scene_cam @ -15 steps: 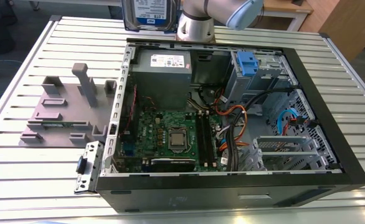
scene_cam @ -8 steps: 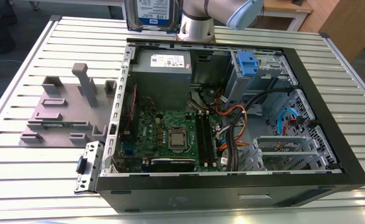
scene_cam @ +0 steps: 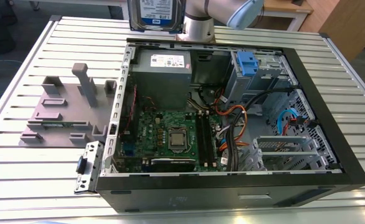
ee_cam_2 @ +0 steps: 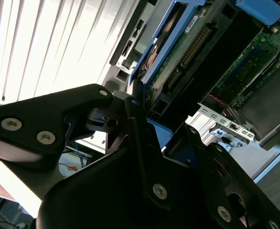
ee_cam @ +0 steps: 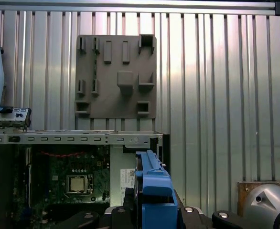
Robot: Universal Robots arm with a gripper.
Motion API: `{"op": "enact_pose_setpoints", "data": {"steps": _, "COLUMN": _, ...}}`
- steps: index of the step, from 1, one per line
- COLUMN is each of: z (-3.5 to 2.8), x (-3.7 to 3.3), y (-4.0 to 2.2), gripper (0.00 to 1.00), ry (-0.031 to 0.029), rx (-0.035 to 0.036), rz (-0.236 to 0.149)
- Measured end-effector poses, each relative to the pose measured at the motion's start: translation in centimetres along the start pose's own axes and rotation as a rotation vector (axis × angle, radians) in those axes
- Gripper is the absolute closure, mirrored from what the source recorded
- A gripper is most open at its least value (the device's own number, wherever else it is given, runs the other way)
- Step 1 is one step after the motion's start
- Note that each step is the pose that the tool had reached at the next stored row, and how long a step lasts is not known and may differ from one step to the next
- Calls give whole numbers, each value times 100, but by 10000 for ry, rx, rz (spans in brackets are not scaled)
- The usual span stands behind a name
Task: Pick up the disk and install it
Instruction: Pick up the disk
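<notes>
The disk [scene_cam: 154, 14], silver-grey with a white-and-blue label, hangs upright at the top edge of the exterior view, above the far wall of the open computer case [scene_cam: 232, 116]. In the second wrist view its green circuit-board underside and blue bracket [ee_cam_2: 188, 52] run between my black fingers [ee_cam_2: 135, 119]. In the first wrist view the bracket's blue edge [ee_cam: 154, 188] stands up from my gripper [ee_cam: 152, 212]. The gripper is shut on the disk.
Inside the case are a grey power supply box [scene_cam: 164, 70], the motherboard [scene_cam: 170, 135], a blue latch piece [scene_cam: 247, 63] on a drive bay, loose cables [scene_cam: 232, 116] and a metal cage [scene_cam: 282, 151]. A grey fixture plate [scene_cam: 64, 112] lies on the slatted table at the exterior view's left.
</notes>
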State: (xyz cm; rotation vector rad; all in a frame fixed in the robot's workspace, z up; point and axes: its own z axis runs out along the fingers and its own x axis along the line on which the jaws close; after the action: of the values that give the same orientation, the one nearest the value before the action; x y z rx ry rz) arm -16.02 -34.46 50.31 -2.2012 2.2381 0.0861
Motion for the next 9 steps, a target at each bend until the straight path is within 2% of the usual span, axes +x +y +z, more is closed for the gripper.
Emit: {"op": "enact_pose_setpoints", "data": {"steps": 9, "z": -2, "x": -1, "y": -58, "gripper": 63, "ry": 0, "rx": 0, "rz": 1}}
